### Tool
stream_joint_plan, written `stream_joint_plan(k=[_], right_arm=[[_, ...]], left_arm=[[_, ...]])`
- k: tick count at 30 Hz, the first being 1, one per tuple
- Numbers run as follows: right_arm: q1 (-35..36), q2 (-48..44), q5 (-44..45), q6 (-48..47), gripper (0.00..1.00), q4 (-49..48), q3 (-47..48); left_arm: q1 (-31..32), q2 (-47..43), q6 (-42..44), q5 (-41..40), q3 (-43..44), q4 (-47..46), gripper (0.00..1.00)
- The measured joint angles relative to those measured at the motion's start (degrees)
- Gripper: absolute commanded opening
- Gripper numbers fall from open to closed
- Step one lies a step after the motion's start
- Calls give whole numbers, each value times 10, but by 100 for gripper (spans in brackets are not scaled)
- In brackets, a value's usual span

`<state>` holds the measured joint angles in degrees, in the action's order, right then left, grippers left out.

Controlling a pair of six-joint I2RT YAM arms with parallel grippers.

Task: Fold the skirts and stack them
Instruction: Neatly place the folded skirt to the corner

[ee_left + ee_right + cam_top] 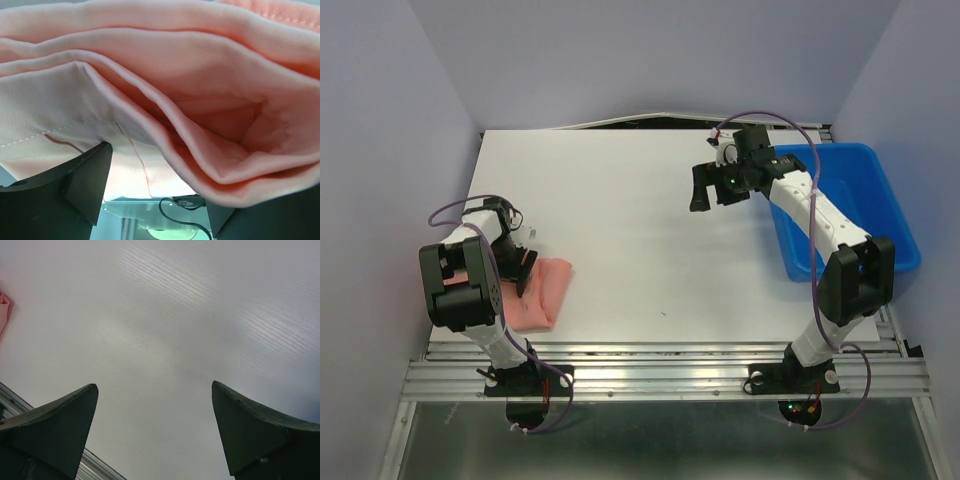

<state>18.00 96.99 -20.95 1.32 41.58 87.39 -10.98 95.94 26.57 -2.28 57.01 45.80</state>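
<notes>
Left gripper (523,262) stands spread, the folded skirt (546,290) bulging between its fingers (not visibly pinched), lower left of the top view. Right gripper (712,195) gapes above the table (640,230). Soft, light, floppy cloth, I judge: pinch all layers at the fold.

One pink skirt (545,290), one blue bin (850,172), two arms (470,285) (820,215)

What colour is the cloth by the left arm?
The skirt is salmon pink, clearest in the left wrist view.
</notes>
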Motion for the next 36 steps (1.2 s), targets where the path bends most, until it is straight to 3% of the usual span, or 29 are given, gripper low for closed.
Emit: stream_joint_plan(k=[13, 21, 23, 24, 32, 36], right_arm=[[0, 2, 2, 0, 100, 5, 21], [0, 2, 1, 0, 100, 10, 38], [0, 2, 0, 0, 100, 9, 39], [0, 2, -1, 0, 100, 9, 39], [0, 2, 5, 0, 100, 2, 37], [0, -23, 29, 0, 100, -9, 5]], left_arm=[[0, -1, -21, 21, 40, 18, 79], [1, -47, -31, 8, 169, 68, 80], [1, -61, -31, 1, 201, 90, 86], [2, -66, -31, -2, 231, 106, 98], [29, -90, -6, 8, 446, 108, 99], [52, -111, 1, 28, 471, 74, 99]])
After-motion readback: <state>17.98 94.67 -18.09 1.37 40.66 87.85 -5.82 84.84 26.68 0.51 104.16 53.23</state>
